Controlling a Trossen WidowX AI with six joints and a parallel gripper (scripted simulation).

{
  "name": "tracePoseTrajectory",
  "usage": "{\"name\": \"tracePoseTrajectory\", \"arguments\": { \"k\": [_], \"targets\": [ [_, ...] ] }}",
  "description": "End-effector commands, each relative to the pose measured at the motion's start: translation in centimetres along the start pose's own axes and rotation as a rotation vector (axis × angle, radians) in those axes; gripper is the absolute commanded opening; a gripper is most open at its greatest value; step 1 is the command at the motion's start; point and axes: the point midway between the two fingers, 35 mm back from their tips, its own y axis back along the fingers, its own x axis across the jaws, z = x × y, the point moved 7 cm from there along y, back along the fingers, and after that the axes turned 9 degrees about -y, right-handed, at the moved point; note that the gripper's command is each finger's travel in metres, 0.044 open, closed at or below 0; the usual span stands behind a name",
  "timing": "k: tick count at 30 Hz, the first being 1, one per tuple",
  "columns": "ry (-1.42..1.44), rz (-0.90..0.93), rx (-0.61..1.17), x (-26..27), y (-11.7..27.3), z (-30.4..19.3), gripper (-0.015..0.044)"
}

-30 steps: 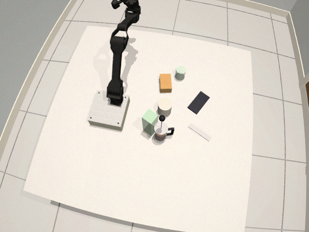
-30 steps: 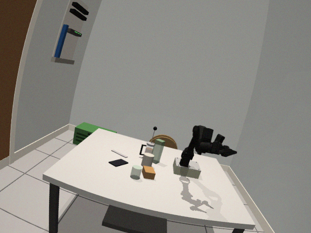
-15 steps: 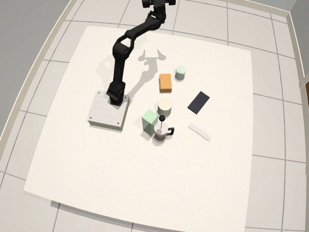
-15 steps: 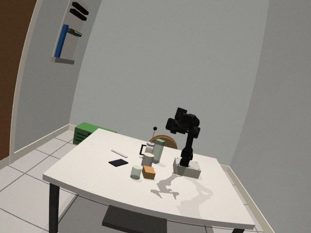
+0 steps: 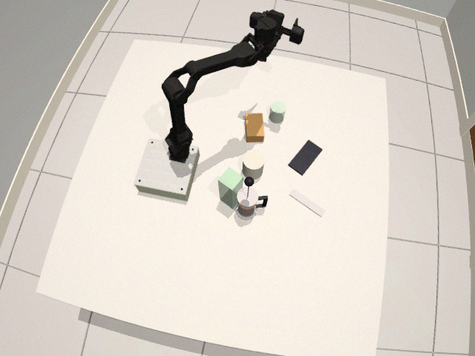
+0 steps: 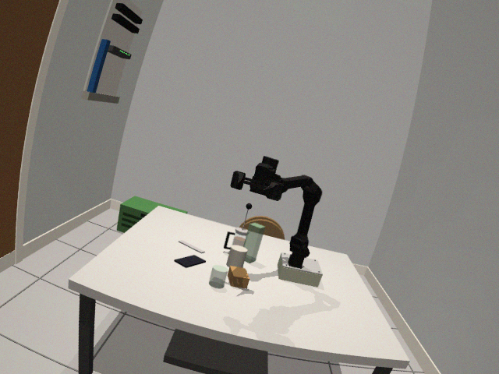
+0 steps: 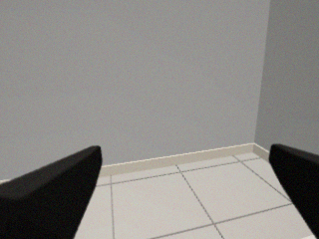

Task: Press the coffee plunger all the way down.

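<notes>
The coffee press [image 5: 246, 209] [image 6: 238, 241] stands upright on the table, a glass body with a black handle and brown contents. Its black plunger knob [image 5: 249, 181] [image 6: 248, 206] is up on a thin rod, well above the lid. My gripper [image 7: 185, 153] is open with nothing between its fingers. It is raised high, over the far table edge in the top view, well away from the press and not touching it. The wrist view shows only wall and floor beyond the fingers, so the press is out of that view.
A tall green block [image 5: 231, 188] [image 6: 253, 243] stands close beside the press. A cream cylinder [image 5: 253, 165] [image 6: 236, 256] is also near it. An orange block [image 5: 254, 127], a pale green cylinder [image 5: 277, 111], a dark flat slab [image 5: 305, 157] and a white strip [image 5: 306, 202] lie farther off.
</notes>
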Motion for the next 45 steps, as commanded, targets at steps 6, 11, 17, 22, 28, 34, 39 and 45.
{"name": "tracePoseTrajectory", "arguments": {
  "k": [6,11,17,22,28,34,39,45],
  "targets": [
    [-0.058,-0.463,0.036,-7.1,11.6,1.7,0.0440],
    [-0.090,-0.726,0.054,-9.0,18.7,1.8,0.0440],
    [-0.168,-1.051,0.080,-9.0,27.2,0.9,0.0440],
    [-0.247,-1.329,0.097,-7.4,33.8,-0.5,0.0440],
    [-0.362,-1.659,0.113,-3.8,40.3,-3.0,0.0440],
    [-0.415,-1.789,0.117,-2.0,42.3,-4.7,0.0440],
    [-0.415,-1.789,0.117,-2.7,42.5,-8.0,0.0440],
    [-0.415,-1.787,0.118,-2.7,42.4,-10.2,0.0440]
  ]
}}
